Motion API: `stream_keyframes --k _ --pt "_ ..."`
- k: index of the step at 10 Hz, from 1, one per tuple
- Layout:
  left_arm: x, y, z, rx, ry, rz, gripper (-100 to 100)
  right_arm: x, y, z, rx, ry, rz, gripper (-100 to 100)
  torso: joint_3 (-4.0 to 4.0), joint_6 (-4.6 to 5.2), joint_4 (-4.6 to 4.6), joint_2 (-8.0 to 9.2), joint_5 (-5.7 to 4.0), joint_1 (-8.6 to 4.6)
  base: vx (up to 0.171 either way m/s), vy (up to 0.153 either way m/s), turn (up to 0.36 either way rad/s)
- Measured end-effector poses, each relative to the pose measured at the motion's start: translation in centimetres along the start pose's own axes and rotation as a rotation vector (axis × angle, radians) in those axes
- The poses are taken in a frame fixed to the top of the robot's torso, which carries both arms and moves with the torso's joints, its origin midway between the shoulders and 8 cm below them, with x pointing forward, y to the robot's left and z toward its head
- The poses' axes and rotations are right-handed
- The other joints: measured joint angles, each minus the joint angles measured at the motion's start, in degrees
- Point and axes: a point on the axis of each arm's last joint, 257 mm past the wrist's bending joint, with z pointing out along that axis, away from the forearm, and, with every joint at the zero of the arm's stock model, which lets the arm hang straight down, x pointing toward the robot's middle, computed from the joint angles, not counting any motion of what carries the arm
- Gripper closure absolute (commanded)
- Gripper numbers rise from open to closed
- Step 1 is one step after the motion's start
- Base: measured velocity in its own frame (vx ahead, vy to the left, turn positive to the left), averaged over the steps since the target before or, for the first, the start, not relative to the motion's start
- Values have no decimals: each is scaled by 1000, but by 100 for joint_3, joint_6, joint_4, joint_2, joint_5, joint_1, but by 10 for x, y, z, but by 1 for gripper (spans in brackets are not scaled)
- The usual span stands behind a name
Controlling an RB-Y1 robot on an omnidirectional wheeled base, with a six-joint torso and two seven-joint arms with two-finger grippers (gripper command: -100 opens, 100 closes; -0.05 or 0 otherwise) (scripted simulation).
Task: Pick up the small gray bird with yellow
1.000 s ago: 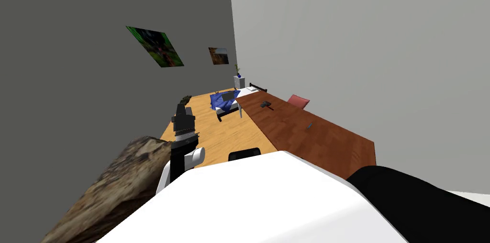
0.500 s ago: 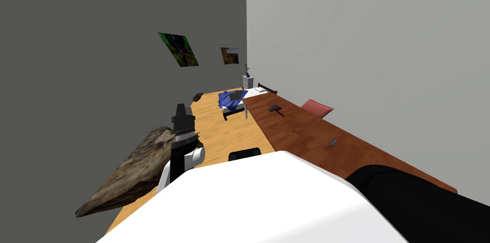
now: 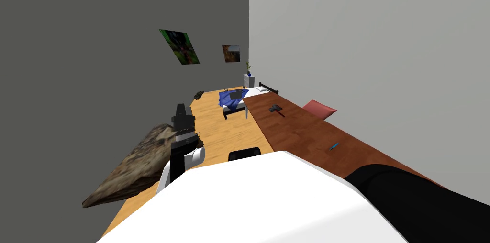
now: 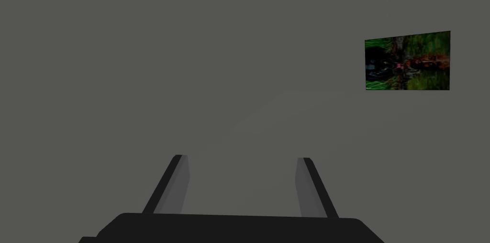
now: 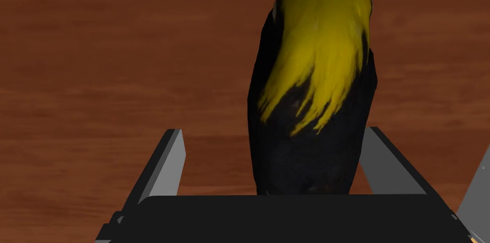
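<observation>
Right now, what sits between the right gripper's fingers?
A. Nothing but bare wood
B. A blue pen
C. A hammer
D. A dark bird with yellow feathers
D: in the right wrist view the bird, dark with a yellow streak, sits between the open fingers of the right gripper. The reddish-brown table is behind it, and a clear gap shows between the bird and one finger.

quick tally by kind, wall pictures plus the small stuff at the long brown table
wall pictures: 2
dark hammer: 1
blue pen: 1
dark bird with yellow: 1
total: 5
</observation>
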Motion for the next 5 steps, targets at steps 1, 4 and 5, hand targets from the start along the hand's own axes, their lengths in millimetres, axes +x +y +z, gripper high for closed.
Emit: stream_keyframes --k 1,4,5 --pt "0 0 0 0 0 0 0 -2 6 5 -2 -2 3 -100 0 0 0 -1 1 2 -17 -42 16" --pt "0 0 0 0 0 0 0 -2 12 11 -9 -3 7 100 -3 -5 1 -8 5 5 -1 -4 1" --pt "0 0 0 0 0 0 0 -2 11 10 -7 -3 7 100 -3 -2 0 -8 1 6 0 0 0"
